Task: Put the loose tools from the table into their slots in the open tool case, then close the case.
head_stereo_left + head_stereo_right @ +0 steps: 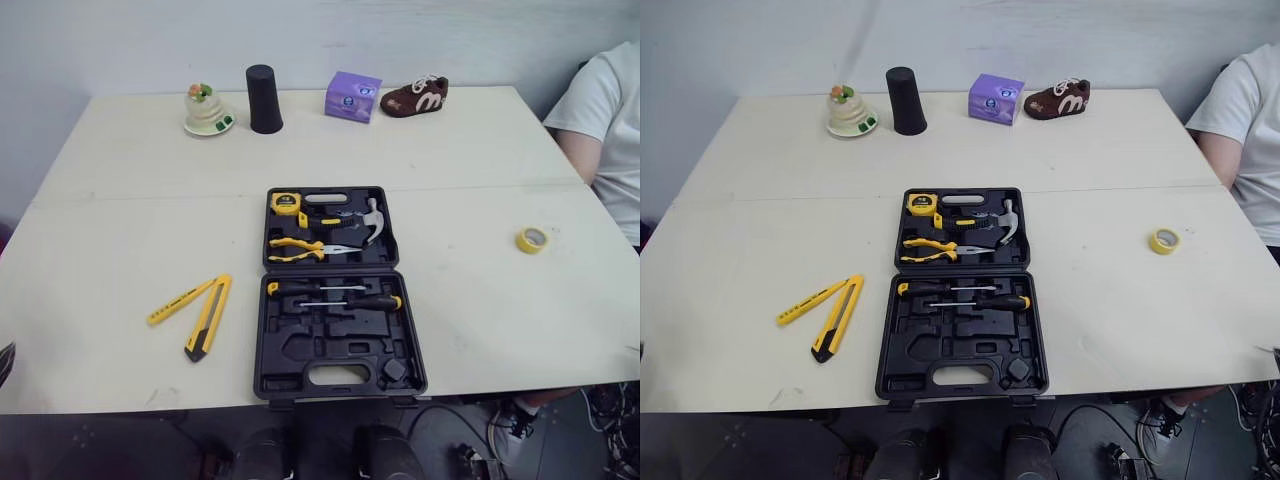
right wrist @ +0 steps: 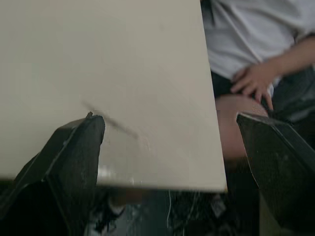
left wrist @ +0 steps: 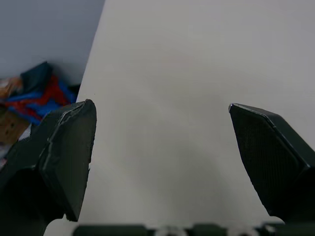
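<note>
A black tool case lies open at the middle of the table, holding a tape measure, a hammer, pliers and screwdrivers. Several slots in its near half are empty. Two yellow tools, a thin one and a yellow-black utility knife, lie loose on the table left of the case. My left gripper is open over bare table near the left edge. My right gripper is open over the table's right edge.
A roll of yellow tape lies right of the case. Along the far edge stand a small decorated ornament, a black cup, a purple box and a brown shoe. A person in a white shirt sits at the right.
</note>
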`<state>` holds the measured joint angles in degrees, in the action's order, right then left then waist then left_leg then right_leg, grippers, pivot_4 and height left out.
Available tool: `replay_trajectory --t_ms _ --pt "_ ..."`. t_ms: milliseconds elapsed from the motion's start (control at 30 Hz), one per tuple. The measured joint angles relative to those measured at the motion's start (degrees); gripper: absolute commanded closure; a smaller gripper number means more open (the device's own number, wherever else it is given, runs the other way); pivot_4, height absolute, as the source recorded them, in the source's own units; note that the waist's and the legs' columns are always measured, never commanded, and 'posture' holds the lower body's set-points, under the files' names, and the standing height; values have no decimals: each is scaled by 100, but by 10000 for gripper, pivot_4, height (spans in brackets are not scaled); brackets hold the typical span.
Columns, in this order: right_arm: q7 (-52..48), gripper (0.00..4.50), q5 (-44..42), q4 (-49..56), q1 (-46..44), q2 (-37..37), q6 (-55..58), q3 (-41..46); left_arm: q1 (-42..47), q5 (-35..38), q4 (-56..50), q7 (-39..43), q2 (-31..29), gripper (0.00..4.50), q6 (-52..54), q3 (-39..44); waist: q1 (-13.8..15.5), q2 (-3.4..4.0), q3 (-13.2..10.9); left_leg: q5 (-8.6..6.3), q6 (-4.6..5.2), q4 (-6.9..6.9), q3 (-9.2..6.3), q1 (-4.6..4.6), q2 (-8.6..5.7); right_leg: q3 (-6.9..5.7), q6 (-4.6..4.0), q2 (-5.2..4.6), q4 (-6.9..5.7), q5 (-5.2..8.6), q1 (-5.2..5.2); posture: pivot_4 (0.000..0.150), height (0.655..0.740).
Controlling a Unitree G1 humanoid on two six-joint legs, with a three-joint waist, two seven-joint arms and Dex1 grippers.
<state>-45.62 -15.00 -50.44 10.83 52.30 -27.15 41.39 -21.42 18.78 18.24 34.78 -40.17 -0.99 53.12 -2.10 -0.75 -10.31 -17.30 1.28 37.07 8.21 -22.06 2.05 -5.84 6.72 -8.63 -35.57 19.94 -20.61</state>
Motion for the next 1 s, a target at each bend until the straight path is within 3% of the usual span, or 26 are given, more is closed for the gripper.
replay_trajectory --t_ms 167,333,433,533,667,800,1000 --pt "-510 601 -258 50 -231 -4 115 -130 -7 149 -47 130 89 0 -160 -11 -23 4 4 -16 17 -2 1 8 16 1 -4 2 -2 0 1 1500 7400" --pt "-1020 601 -496 878 -1164 -262 570 -821 374 355 -671 360 91 0 -76 -503 -55 13 8 3 -24 -5 0 5 22 -4 -12 7 -7 2 -5 1500 7400" --pt "-1164 601 -711 1323 -1260 -357 895 -954 389 433 -1032 358 90 0 95 -596 -14 17 10 8 2 -6 1 -2 22 -13 -17 11 -12 5 -11 1500 7400" --pt "-1425 601 -1026 2213 -1320 -476 1407 -1197 229 660 -1766 134 92 0 1113 -764 23 18 9 -1 16 1 6 -4 22 -15 -17 13 -11 5 -6 1500 7400" --pt "-1677 601 -1342 3149 -1531 -678 1862 -1549 177 815 -2571 345 60 0 1644 -1202 39 15 8 -1 24 16 13 -5 19 -11 -8 12 -10 0 -5 1500 7400" --pt "-1995 601 -1736 4041 -1555 -862 2231 -1822 178 997 -2802 1009 -495 0 2052 -1565 67 15 8 6 2 9 8 -3 21 -12 -11 13 -20 1 -10 1500 7400" --pt "-2524 601 -2033 4802 -2004 -999 2587 -2401 1077 824 -1763 2028 -1286 0 2086 -2397 50 22 4 19 12 5 20 -17 20 -18 -13 17 -35 3 -42 1500 7400"
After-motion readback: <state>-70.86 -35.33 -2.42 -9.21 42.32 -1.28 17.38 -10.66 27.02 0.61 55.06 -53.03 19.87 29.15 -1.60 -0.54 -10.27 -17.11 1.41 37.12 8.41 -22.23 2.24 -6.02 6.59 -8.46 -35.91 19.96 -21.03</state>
